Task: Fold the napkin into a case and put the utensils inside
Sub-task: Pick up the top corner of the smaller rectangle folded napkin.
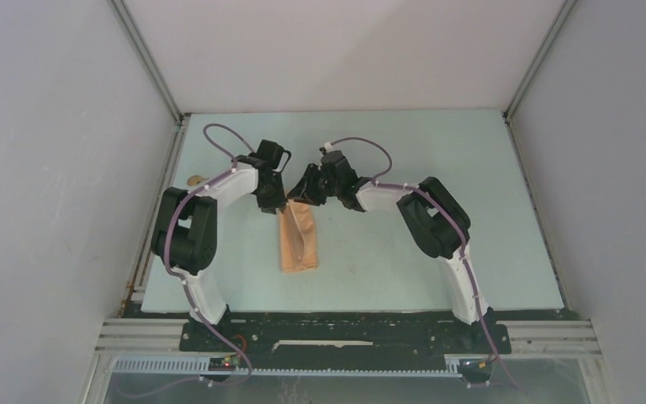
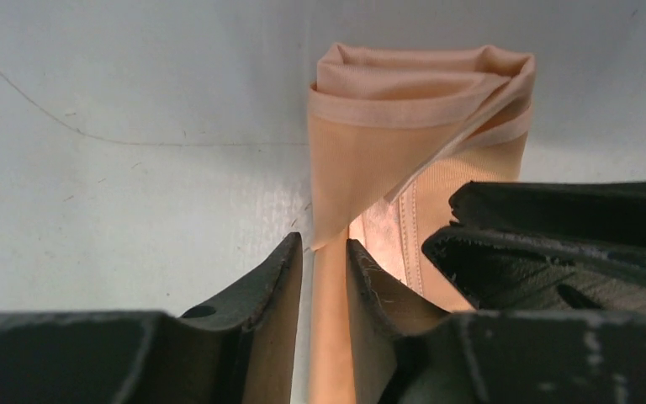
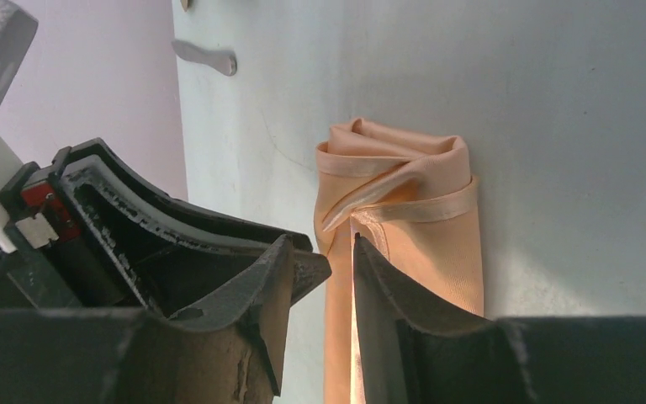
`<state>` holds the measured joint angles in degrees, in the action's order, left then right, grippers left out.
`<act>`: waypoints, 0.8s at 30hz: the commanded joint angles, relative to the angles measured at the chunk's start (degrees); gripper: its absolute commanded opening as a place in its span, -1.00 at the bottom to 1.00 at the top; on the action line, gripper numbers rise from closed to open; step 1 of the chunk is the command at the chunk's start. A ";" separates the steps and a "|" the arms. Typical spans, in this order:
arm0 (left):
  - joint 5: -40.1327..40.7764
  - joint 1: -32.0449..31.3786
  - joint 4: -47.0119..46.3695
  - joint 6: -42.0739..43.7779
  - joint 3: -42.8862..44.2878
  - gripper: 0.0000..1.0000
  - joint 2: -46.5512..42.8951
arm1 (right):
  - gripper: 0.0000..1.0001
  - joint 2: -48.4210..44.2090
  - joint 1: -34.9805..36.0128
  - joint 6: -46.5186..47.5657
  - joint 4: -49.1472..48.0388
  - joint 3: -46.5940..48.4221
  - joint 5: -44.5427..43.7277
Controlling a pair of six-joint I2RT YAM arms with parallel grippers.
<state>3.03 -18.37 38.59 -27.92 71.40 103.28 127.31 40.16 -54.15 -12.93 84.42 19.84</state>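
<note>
While case (image 1: 300, 241) lies on counter (image 1: 437, 236), left claw (image 2: 324, 263) and right claw (image 3: 321, 263) sit at its far end, jaws narrowly apart, case edge in each gap; can't tell if gripped.

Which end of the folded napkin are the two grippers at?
The far end of the napkin, uppermost in the top view; the near end lies untouched.

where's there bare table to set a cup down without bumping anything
Widest bare patch of table: between the napkin and the right arm. The far strip along the back wall is free too. Crowded: the napkin's far end, where both sets of jaws meet, and the left edge beside the left arm.
</note>
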 commanded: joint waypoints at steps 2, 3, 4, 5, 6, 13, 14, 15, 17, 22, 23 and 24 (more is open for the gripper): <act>3.26 -0.69 0.43 0.80 4.44 -0.44 2.31 | -0.18 0.55 0.45 -2.72 -0.22 0.31 -2.11; 3.77 -0.78 0.51 0.81 4.77 -0.46 2.41 | -0.18 0.76 0.44 -3.09 0.16 0.35 -2.18; 4.06 -0.83 0.66 0.91 5.06 -0.47 2.65 | -0.18 0.89 0.44 -3.41 0.41 0.39 -2.10; 4.41 -0.79 0.76 0.97 5.18 -0.47 2.85 | -0.18 1.00 0.44 -3.61 0.23 0.34 -2.08; 4.79 -0.79 0.84 0.98 5.35 -0.47 3.06 | -0.18 1.11 0.52 -3.86 0.19 0.37 -2.08; 6.36 -0.79 1.36 0.83 7.57 -0.51 4.39 | -0.15 1.38 0.54 -4.42 1.32 0.78 -2.66; 6.45 -0.79 0.91 0.73 7.27 -0.51 4.02 | -0.14 1.43 0.47 -4.59 1.26 0.81 -2.69; 6.32 -0.79 0.85 0.81 7.25 -0.50 4.00 | -0.14 1.70 0.40 -4.76 1.37 1.02 -2.58; 5.08 -0.84 1.17 1.00 7.72 -0.38 4.19 | -0.14 2.23 0.29 -5.27 1.67 1.46 -2.44; 4.63 -1.49 0.39 1.01 6.48 -0.22 2.97 | -0.13 2.80 0.27 -6.35 1.51 2.00 -2.34; 4.63 -1.49 0.43 0.95 6.62 -0.22 3.11 | -0.12 3.00 0.27 -6.59 1.55 2.24 -2.34; 4.70 -1.49 0.56 1.05 6.90 -0.23 3.31 | -0.12 3.40 0.27 -6.96 1.54 2.58 -2.22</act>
<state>7.35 -19.16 39.92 -27.81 77.21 107.92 129.38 40.27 -59.31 -11.11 84.49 18.48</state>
